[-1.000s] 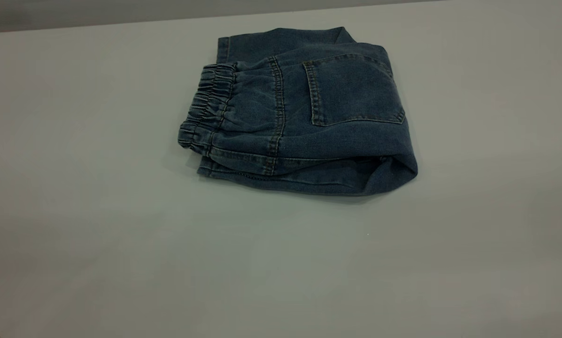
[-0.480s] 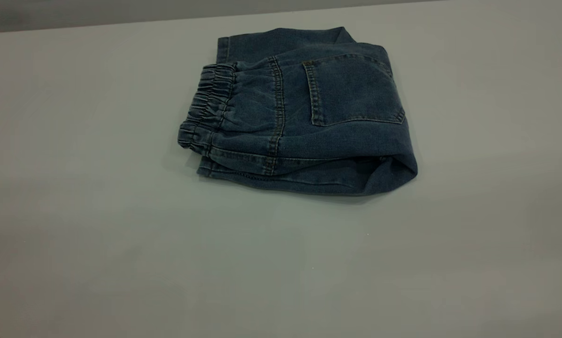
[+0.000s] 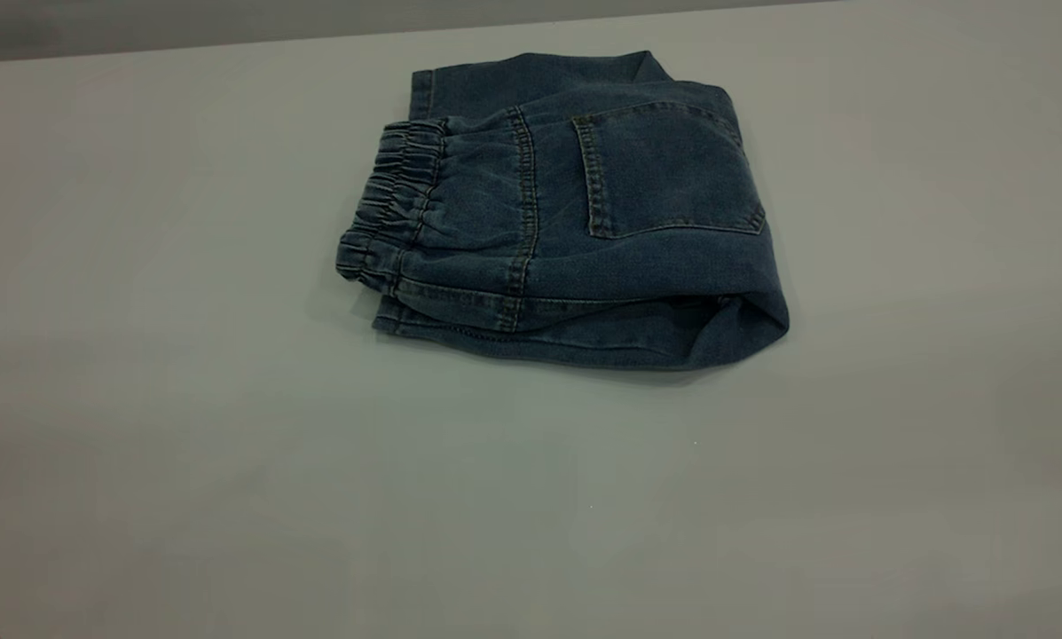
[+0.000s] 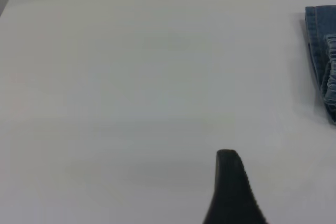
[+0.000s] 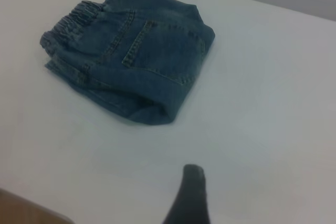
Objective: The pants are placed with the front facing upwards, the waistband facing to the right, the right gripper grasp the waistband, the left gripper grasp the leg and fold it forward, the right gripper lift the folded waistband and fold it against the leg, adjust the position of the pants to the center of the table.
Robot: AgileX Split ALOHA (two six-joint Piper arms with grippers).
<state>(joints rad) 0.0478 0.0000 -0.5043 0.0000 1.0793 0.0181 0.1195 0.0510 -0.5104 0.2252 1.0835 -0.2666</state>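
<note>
- The pants (image 3: 575, 213) are lying folded into a compact bundle on the table (image 3: 184, 444), sitting in the upper centre of the exterior frame, with the back side facing up.
- The waistband (image 3: 389, 209) is lying on top of the bundle at its left end in the exterior frame, its gathered ruffles facing the left edge of the picture; a layer of leg fabric is showing beneath and beyond it.
- A patch pocket (image 3: 668, 173) with tan stitching is showing on the upper layer, to the right of the waistband.
- The fold at the bundle's right end is forming a rounded, slightly raised edge toward the lower right.
- The left gripper (image 4: 231, 190) is showing as a single dark finger at the lower edge of the left wrist frame, well apart from the pants (image 4: 323, 61) at the right edge; whether it is open or closed cannot be told.
- The right gripper (image 5: 190, 195) is showing likewise as one dark finger at the bottom of the right wrist frame, apart from the pants (image 5: 131, 59) in the upper left; its state cannot be told either.
</note>
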